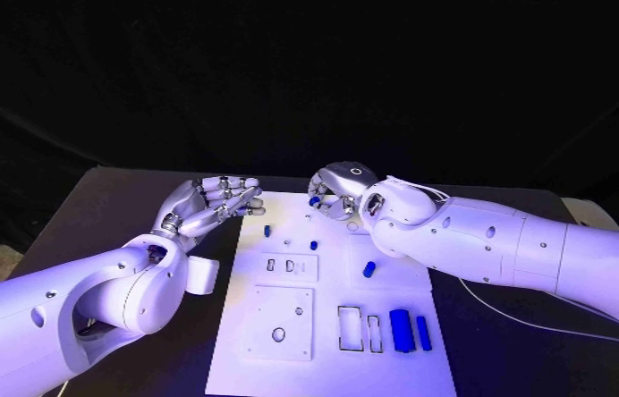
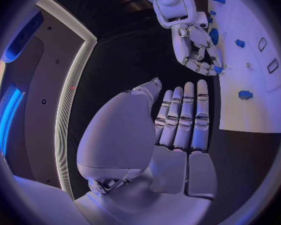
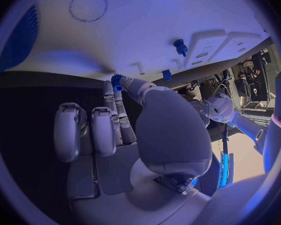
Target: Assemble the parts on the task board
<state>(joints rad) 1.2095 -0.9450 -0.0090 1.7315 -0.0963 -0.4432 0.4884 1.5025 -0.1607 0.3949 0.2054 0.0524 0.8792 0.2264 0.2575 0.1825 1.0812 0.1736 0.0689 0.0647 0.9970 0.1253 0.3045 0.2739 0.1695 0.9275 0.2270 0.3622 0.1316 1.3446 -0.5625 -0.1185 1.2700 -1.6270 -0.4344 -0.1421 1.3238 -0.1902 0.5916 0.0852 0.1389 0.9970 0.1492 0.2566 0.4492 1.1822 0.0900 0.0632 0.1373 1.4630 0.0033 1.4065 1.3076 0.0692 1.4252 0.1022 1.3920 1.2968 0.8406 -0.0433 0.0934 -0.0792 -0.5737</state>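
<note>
Two glossy white arms with dark screw holes, a thin cable on the right arm (image 1: pixel 516 245), segmented silver hands

We are seeing the board (image 1: pixel 329 325) lying mid-table (image 1: pixel 116 200), our left hand (image 1: pixel 213 202) beside its far left corner, our right hand (image 1: pixel 342 191) over its far edge.

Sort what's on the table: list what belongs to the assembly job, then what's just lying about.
Job:
- task board
- blue parts on it, e.g. two upright blocks
- small blue part pinched by the right robot hand
- left robot hand, holding nothing

Lying about:
- no loose object that I can see
</note>
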